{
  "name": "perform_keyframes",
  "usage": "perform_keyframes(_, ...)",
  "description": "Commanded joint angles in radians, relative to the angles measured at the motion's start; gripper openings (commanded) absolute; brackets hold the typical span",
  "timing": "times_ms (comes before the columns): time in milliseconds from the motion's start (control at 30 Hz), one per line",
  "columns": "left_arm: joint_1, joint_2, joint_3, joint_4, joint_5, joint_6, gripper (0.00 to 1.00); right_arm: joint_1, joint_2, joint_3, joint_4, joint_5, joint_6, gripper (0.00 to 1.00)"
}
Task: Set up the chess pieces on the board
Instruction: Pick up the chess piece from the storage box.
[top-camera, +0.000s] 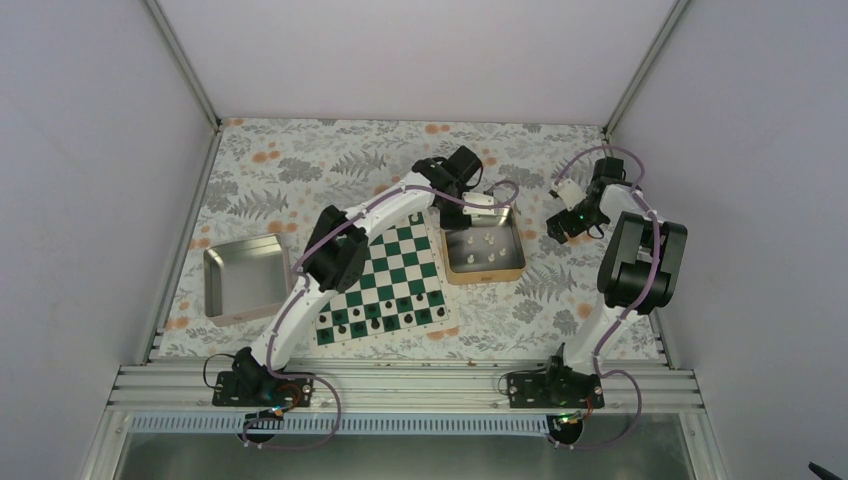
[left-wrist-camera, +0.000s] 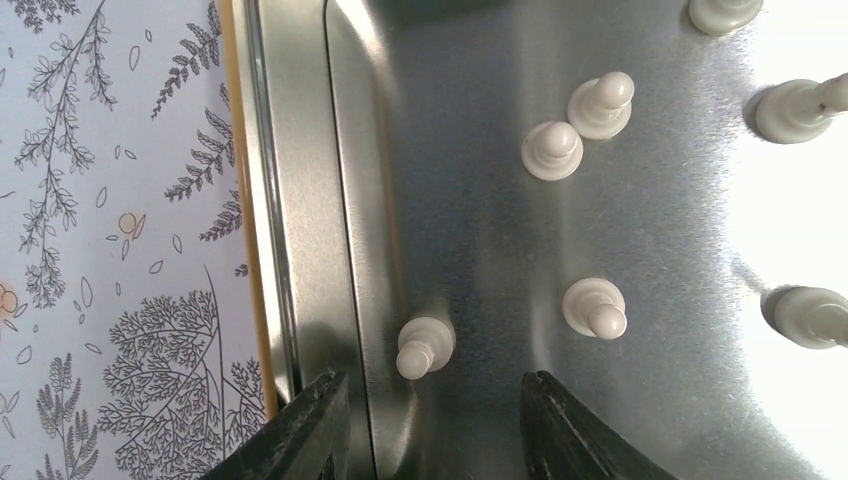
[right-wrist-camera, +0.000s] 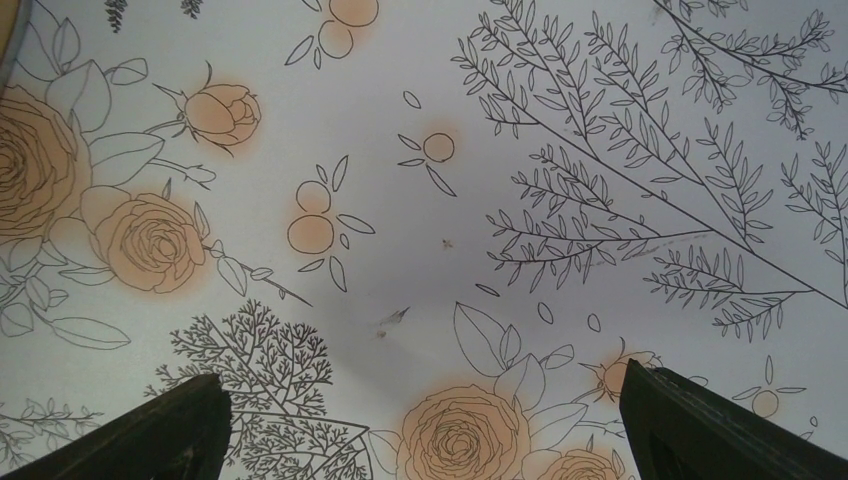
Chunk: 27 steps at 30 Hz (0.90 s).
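Note:
The green-and-white board (top-camera: 400, 262) lies in the middle, with dark pieces (top-camera: 375, 318) along its near rows. Several cream chess pieces (top-camera: 487, 245) stand inside the tan tin (top-camera: 483, 277) to the board's right. My left gripper (left-wrist-camera: 432, 420) hovers open over the tin's left inner wall (left-wrist-camera: 300, 200) and holds nothing. One cream pawn (left-wrist-camera: 420, 347) leans just ahead of the gap between the fingers. Other pawns (left-wrist-camera: 595, 307) (left-wrist-camera: 551, 150) stand further in. My right gripper (right-wrist-camera: 425, 425) hangs wide open and empty over the floral cloth, to the right of the tin (top-camera: 558, 228).
A grey square tray (top-camera: 246, 277) sits left of the board. The left arm stretches diagonally over the board's left side. White walls and metal posts enclose the table on three sides.

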Motion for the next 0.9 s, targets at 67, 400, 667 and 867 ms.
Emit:
perform_keyframes(67, 0.002, 0.040, 0.055, -0.003, 0.028, 0.008, 0.43, -0.011, 0.017, -0.002, 0.001, -0.006, -0.014, 1.00)
perform_keyframes(400, -0.001, 0.071, 0.081, -0.017, 0.028, 0.014, 0.43, -0.011, 0.018, 0.000, -0.001, -0.006, -0.014, 1.00)
perform_keyframes(667, -0.001, 0.072, 0.081, -0.014, 0.027, 0.011, 0.39, -0.012, 0.018, -0.003, 0.001, -0.005, -0.015, 1.00)
perform_keyframes(867, -0.003, 0.073, 0.083, 0.002, 0.028, 0.009, 0.39, -0.013, 0.016, -0.003, 0.001, -0.007, -0.017, 1.00)
